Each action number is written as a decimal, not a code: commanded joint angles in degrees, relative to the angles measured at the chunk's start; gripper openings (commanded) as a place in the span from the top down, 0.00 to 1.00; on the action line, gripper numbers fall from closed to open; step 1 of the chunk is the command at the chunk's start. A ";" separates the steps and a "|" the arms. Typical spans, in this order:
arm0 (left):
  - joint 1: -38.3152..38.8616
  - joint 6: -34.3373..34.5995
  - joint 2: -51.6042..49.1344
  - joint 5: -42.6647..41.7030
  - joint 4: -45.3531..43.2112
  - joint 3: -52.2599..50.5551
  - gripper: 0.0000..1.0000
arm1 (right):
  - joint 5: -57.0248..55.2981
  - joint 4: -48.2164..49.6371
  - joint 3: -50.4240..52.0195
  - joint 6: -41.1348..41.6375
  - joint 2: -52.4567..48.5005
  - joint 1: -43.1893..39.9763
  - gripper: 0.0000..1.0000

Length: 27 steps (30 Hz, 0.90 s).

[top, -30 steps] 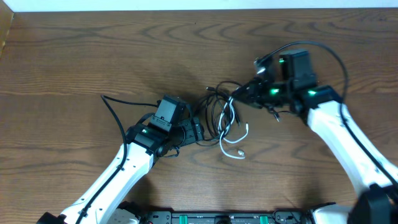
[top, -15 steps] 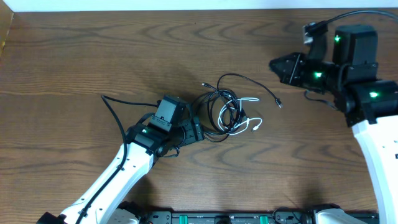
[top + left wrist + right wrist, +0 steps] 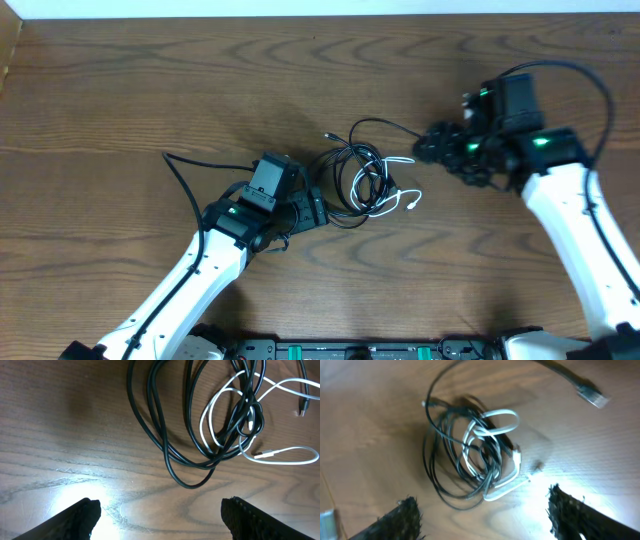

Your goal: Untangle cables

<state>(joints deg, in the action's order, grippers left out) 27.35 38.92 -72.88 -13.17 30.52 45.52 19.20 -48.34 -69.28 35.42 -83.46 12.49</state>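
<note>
Left fingers (image 3: 80, 519) and right fingers (image 3: 402, 520) spread wide, nothing held; cables (image 3: 362, 185) heaped between them on the tabletop (image 3: 150, 80).
Risk: pinching several strands together would likely cinch the knot, not free it. Left wrist view shows the white cord (image 3: 262, 454) threaded through black loops (overhead gives only a clump); right wrist view, blurred, shows a loose plug (image 3: 587, 391) lying clear of the heap.
</note>
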 commanded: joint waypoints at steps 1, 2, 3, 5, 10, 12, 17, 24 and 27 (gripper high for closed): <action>0.00 -0.76 -0.22 0.66 0.02 0.68 0.16 | 1.73 6.88 5.55 7.72 -1.88 4.11 0.34; 0.00 -0.76 -0.22 0.66 0.02 0.68 0.16 | 1.70 9.11 6.78 9.53 -2.21 4.92 0.37; 0.00 -0.76 -0.22 0.66 0.04 0.68 0.16 | 1.27 12.31 8.37 11.26 -2.80 5.99 0.39; 0.00 -0.76 -0.22 0.63 0.07 0.68 0.16 | -1.84 17.07 11.15 15.67 -3.78 8.09 0.40; 0.00 -0.76 -0.22 0.63 0.07 0.68 0.16 | -11.19 23.78 15.96 24.13 -4.72 11.80 0.43; 0.00 -0.76 -0.22 0.66 0.07 0.68 0.16 | -16.11 27.21 17.46 24.15 -4.72 12.90 0.44; 0.00 -0.76 -0.22 0.66 0.07 0.68 0.16 | -20.57 36.50 20.72 24.15 -5.38 14.47 0.45; 0.00 -0.76 -0.22 0.66 0.07 0.68 0.16 | -19.74 46.23 21.51 24.11 -12.20 15.06 0.48; 0.00 -0.76 -0.22 0.66 0.07 0.68 0.16 | -21.16 51.49 21.51 22.03 -15.23 15.04 0.57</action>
<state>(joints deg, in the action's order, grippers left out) 27.35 38.92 -72.88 -13.19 30.48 45.52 0.43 -0.10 -48.25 59.11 -95.66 27.24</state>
